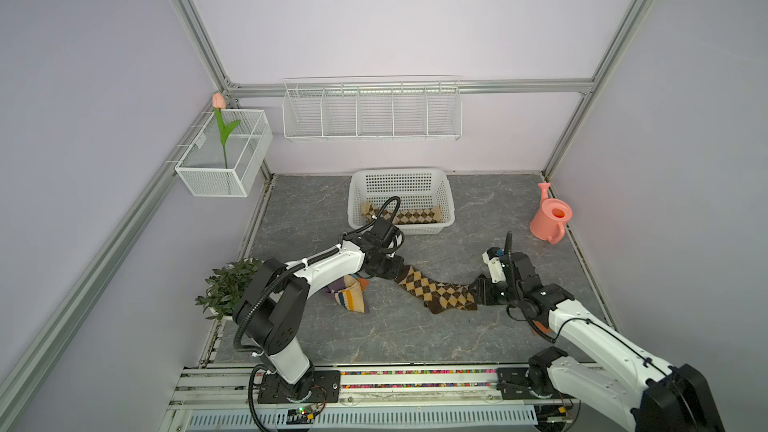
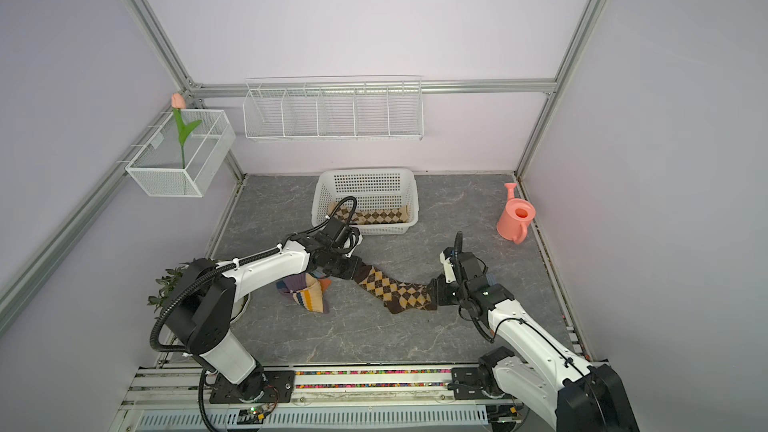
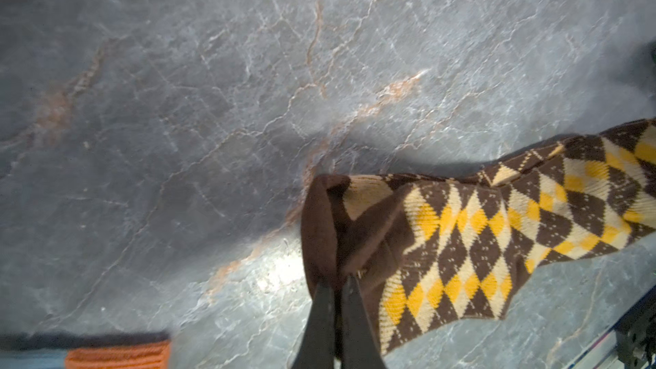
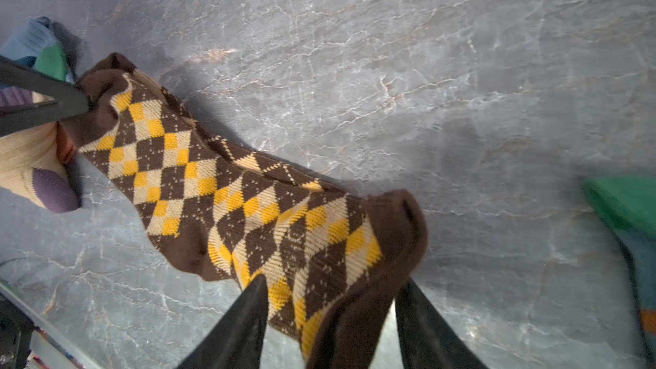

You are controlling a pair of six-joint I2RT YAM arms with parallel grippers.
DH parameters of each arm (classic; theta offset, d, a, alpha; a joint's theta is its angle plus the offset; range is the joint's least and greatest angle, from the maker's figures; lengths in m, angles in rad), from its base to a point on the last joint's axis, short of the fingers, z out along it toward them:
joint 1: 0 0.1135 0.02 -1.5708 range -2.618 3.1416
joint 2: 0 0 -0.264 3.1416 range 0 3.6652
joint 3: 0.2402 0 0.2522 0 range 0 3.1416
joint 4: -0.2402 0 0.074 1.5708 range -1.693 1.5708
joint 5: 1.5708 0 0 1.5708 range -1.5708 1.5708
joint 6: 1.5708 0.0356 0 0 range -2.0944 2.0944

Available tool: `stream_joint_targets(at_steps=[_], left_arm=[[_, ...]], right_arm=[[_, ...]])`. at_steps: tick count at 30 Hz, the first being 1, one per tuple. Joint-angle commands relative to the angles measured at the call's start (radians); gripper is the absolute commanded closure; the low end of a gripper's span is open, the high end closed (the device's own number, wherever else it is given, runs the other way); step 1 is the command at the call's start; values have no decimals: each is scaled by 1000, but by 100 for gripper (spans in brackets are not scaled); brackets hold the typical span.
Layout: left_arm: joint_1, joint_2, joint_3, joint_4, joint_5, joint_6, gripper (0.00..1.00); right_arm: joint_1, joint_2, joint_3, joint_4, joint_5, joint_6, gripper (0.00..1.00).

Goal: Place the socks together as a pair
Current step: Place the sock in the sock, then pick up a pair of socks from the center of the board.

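Observation:
A dark brown-yellow argyle sock [image 1: 436, 290] [image 2: 395, 290] lies stretched across the middle of the floor. My left gripper [image 1: 397, 272] [image 3: 337, 282] is shut on its brown left end [image 3: 319, 221]. At the other end, my right gripper [image 1: 478, 290] [image 4: 333, 282] is open, with the sock's brown cuff [image 4: 394, 228] lying loose between its fingers. A cream striped sock [image 1: 351, 295] [image 4: 28, 157] is bunched under the left arm. A tan argyle sock [image 1: 411, 216] lies in the white basket [image 1: 399, 189]. A blue-grey sock with a green patch [image 4: 632, 214] shows by the right arm, and an orange cuff [image 3: 117, 354] in the left wrist view.
A pink watering can [image 1: 550, 218] stands at the back right. A potted plant [image 1: 228, 288] sits by the left arm's elbow. A wire rack [image 1: 372, 112] and a mesh box holding a tulip [image 1: 226, 155] hang on the walls.

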Motion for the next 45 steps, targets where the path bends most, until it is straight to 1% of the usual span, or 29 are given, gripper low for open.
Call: stream_joint_targets(at_steps=[1,4,6,10,17,19,21,23,25,27,28,31,35,37,40,42,45], left_arm=[[4,-4,-17,10,-11,-2,100],[14,-12,-23,13,-10,4,100],[27,-12,-31,22,3,6,100],[43,-4,-40,43,30,12,100],[46,11,-39,59,64,10,100],[46,3,-36,58,70,9,100],[46,-9,-33,56,81,5,100],[46,-22,-28,52,92,3,100],[45,-26,-22,45,89,1,100],[46,-18,-15,37,81,2,100],[46,-9,-13,34,77,2,100],[48,19,-5,37,77,0,100],[49,30,17,31,81,-3,100],[49,13,35,14,82,-3,100],[47,-36,71,-23,89,-2,100],[36,-82,103,-49,91,4,100],[13,-141,161,-95,97,10,100]], right_arm=[[-22,-71,-23,11,24,21,39],[-31,-104,-32,0,13,36,37],[-30,-93,-30,-1,-11,38,37],[-31,-4,-22,19,-62,33,39],[-30,135,15,41,-84,11,39],[-29,176,35,30,-103,-2,42],[-25,193,48,16,-112,-9,46],[-11,170,54,-4,-104,-4,46],[19,121,61,-24,-89,3,46],[82,75,83,-36,-62,19,46],[131,65,109,-50,-41,18,46],[255,90,204,-112,24,-12,47],[348,164,266,-105,29,-59,47],[374,211,277,-87,10,-78,48],[390,269,276,-80,24,-84,50],[390,267,252,-58,41,-76,50],[367,227,221,-35,56,-57,52]])
